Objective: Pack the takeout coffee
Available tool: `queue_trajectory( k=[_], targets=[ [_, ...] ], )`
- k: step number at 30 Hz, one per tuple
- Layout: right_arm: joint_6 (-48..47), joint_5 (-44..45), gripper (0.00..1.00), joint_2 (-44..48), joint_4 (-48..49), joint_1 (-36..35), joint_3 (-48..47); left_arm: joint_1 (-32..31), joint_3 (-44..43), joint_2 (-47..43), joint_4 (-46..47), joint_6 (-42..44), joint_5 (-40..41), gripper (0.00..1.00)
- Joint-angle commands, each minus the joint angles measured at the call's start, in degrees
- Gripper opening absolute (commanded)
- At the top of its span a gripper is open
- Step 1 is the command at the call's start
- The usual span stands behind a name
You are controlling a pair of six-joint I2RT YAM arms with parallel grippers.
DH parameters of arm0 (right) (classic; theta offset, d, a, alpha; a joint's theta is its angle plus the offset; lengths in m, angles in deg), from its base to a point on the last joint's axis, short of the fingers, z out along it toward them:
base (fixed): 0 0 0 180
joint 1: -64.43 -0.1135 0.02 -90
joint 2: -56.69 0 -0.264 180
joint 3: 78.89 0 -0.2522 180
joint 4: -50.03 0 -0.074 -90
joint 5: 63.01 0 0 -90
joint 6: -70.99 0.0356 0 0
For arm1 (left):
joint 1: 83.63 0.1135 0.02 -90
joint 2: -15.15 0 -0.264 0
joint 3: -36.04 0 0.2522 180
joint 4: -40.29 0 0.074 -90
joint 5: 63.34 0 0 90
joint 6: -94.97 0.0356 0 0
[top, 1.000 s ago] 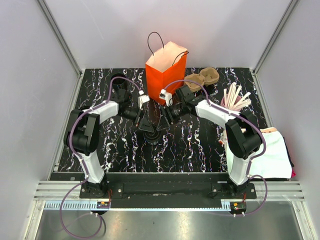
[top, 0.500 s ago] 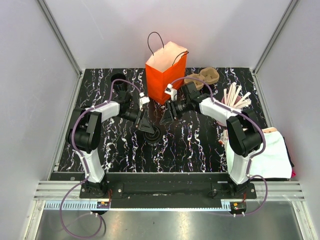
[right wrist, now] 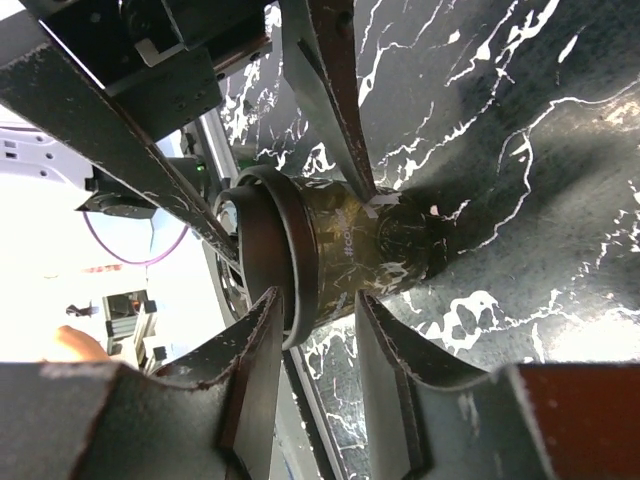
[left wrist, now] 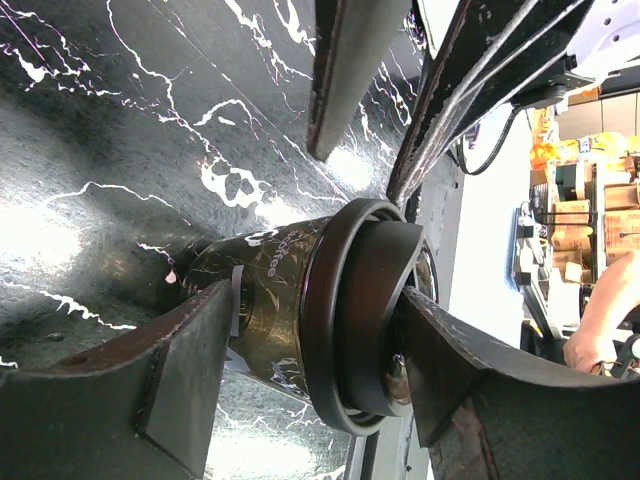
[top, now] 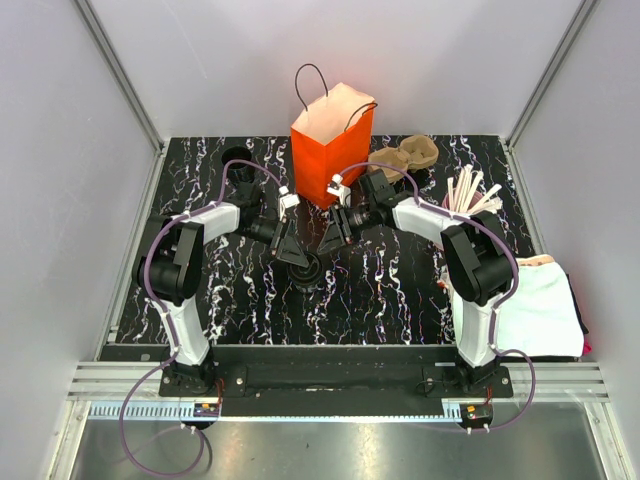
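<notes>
Crowding both arms onto one small cup is the main worry. The left arm (top: 205, 222) & right arm (top: 430, 222) meet nose to nose about mid-tabletop. Either gripper could knock the other, or tip the takeout coffee (top: 305, 270) if they squeeze unevenly. The orange bag (top: 330, 150) stands at the far edge, centre, apart from the cup. I'd judge a hurried lift toward it could clip the bag's rim & fold it. Smaller risk: the lid (left wrist: 345, 310) popping off if a finger levers under its rim.

Pose: both arms reach inward, elbows out toward the L/R edges, wrists angled at the cup.
- The left gripper (top: 293, 255) is part open, w/ one finger (left wrist: 150, 390) by the cup wall & the other at the lid. Can't tell if it's truly clamped.
- The right gripper (top: 332, 238) is narrower but also part open. Its fingertips (right wrist: 270, 310) straddle the lid rim w/ a gap on one side, holding nothing.
</notes>
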Motion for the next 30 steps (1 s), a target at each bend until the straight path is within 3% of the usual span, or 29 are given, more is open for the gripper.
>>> queue_trajectory(
  k=[1,15,25,30],
  targets=[
    [1.61,-2.7,0.4,0.16,2.74,-0.23,0.75,-0.39,0.05,2.21,0.65,2.56,9.27,0.65],
    [2.58,-2.52,0.37,-1.86,3.0,-2.07,1.98,-0.66,0.41,1.07,1.26,1.5,11.12,0.63],
    [5.66,-5.25,0.2,-1.16,5.38,-2.25,4.17,-1.01,1.02,-0.16,1.61,1.77,13.14,0.61],
    [5.57,-4.46,0.18,-1.86,5.55,-2.51,4.96,-1.54,1.11,-1.04,1.61,1.94,15.16,0.61]
  ],
)
